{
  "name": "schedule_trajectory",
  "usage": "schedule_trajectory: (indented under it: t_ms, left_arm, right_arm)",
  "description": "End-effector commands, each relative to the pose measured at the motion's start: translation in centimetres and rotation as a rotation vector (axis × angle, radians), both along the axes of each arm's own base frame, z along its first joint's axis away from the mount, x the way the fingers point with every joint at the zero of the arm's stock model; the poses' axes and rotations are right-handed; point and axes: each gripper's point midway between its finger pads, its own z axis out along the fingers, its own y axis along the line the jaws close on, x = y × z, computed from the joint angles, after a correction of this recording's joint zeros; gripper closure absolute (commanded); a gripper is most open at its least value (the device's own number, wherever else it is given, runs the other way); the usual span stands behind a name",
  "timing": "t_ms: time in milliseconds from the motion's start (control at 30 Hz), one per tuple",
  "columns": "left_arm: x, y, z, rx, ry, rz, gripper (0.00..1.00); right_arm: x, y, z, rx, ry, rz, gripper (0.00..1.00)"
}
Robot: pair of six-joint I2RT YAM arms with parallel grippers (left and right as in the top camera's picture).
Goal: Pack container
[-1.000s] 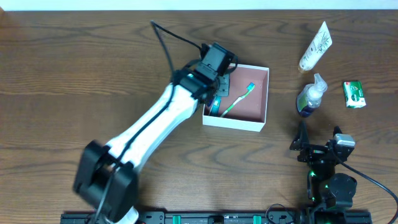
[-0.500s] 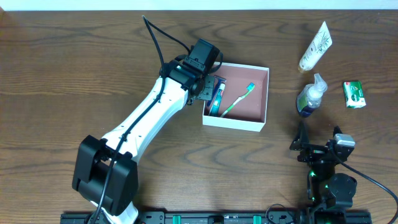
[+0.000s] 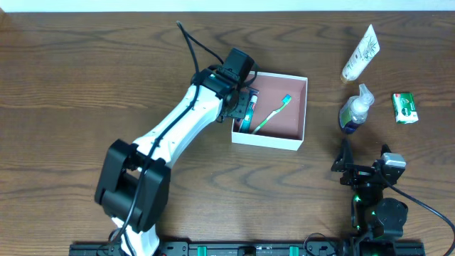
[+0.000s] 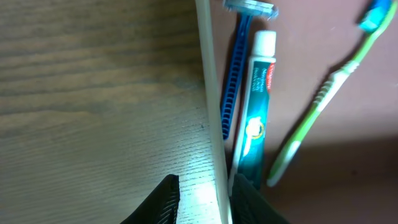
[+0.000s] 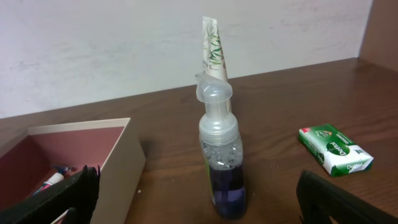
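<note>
Three toiletries, a razor, a toothpaste and a toothbrush, already lie in the container. It sits right of the middle of the bench, toward the far side. The left jaws stand apart astride its left wall, one finger outside and one inside just beside the toothpaste, gripping nothing. That is the risk, I judge: a sideways pull or a crooked lift would catch the thin wall and drag or tip the light box, scattering what is packed. The right jaws rest wide open and empty at the near right, with the pump bottle, tube and soap box farther off. The tall bottle looks easy to topple if nudged high.
</note>
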Motion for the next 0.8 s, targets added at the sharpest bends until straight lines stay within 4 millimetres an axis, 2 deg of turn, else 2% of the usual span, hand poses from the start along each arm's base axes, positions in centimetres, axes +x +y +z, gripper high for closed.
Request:
schedule_trajectory:
  t_ms: [0, 167, 333, 533, 633, 767]
  left_arm:
    - [-0.12, 0.03, -1.1, 0.016, 0.022, -0.017, 0.71]
    - [-0.18, -0.33, -1.57, 0.002, 0.035, -0.023, 0.71]
    - [-0.11, -0.44, -1.54, -0.012, 0.037, 0.007, 0.81]
    - [-0.29, -0.7, -1.71, -0.026, 0.051, 0.007, 0.81]
    - [-0.3, -0.69, -1.82, -0.027, 0.054, 0.016, 0.93]
    - [-0.28, -0.71, -1.83, -0.043, 0.063, 0.076, 0.94]
  right_arm:
    - [-0.02, -0.18, -0.11, -0.014, 0.002, -0.005, 0.01]
    - [-0.02, -0.18, -0.11, -0.014, 0.002, -0.005, 0.01]
    - [-0.02, -0.18, -0.11, -0.014, 0.002, -0.005, 0.01]
    - [-0.02, -0.18, -0.11, -0.014, 0.002, -0.005, 0.01]
    - [-0.02, -0.18, -0.11, -0.014, 0.002, -0.005, 0.01]
    - [-0.02, -0.18, -0.11, -0.014, 0.002, -0.005, 0.01]
